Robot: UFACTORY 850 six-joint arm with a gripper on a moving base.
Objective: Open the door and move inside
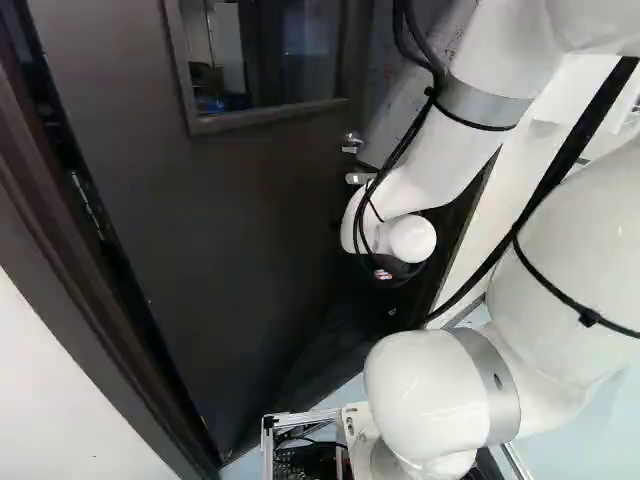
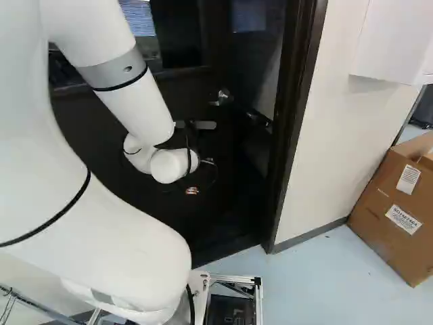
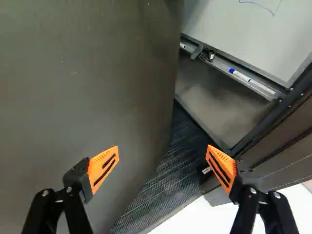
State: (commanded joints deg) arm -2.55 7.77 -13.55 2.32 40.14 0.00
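Dark brown, the door (image 1: pixel 240 210) stands open across the left and middle of the left base view, its window (image 1: pixel 265 55) cut off above. Next comes the silver handle (image 1: pixel 352 141), then the gripper (image 1: pixel 402 268), hard to make out beneath the arm (image 1: pixel 435 150); the wrist view shows its fingers wide apart, gripping nothing, with a whiteboard (image 3: pixel 248 36) partly visible past the door's edge.

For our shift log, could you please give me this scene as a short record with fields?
door: dark, windowed door, partly open
door handle: lever, not gripped
gripper: gripper open, holding nothing, near the door's free edge
beyond: whiteboard; blue-capped marker on its tray; dark striped carpet
beside doorway: cardboard box, at right of right base view
progress: entry not yet made
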